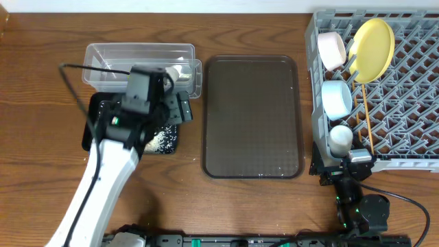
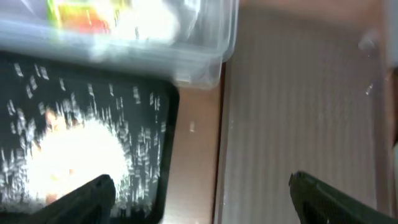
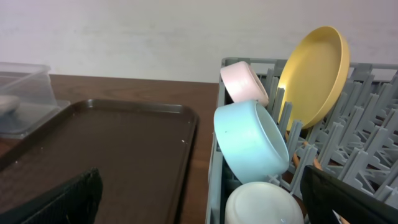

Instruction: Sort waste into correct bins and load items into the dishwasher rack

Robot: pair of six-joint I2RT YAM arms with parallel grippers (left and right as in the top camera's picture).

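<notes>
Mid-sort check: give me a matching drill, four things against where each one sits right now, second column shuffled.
1 yellow plate
2 brown serving tray
3 wrapper
4 rice leftovers

A in the clear tub
B in the grey rack
C on the black tray
D flat between the clear tub and the grey rack

Pairs: 1-B, 2-D, 3-A, 4-C.

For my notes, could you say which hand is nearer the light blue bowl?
Right. The right hand is at the rack near the light blue bowl; the left hand hovers by the black tray.
</notes>
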